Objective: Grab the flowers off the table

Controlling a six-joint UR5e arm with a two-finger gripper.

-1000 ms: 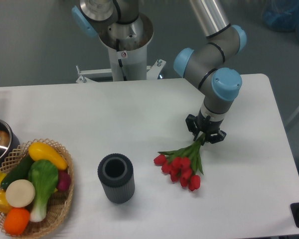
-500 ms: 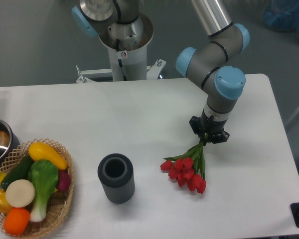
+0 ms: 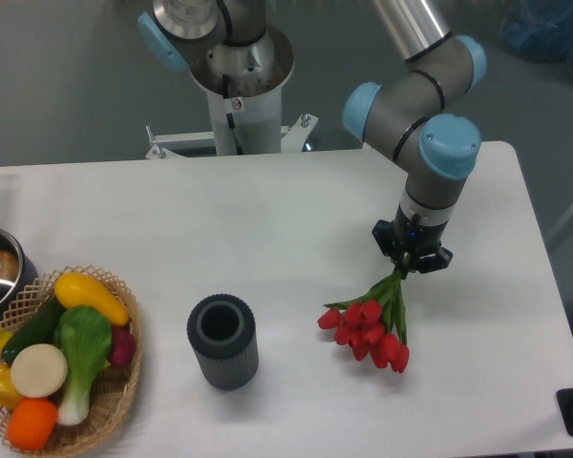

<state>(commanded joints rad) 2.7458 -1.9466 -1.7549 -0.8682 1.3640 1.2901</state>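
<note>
One bunch of red tulips (image 3: 368, 327), buds closed and stems thin and green, hangs over the smooth white table (image 3: 267, 219), its stem ends pinched in the closed gripper (image 3: 408, 264). Nearby stand one ribbed dark cylinder (image 3: 222, 341) and one woven basket (image 3: 115, 405).

The arm reaches down from the upper part of the view over the right half of the table (image 3: 267, 219), wrist pointing straight down. The gripper (image 3: 411, 260) hangs just above the table, its fingers closed on the stems of the flowers (image 3: 368, 324).
</note>
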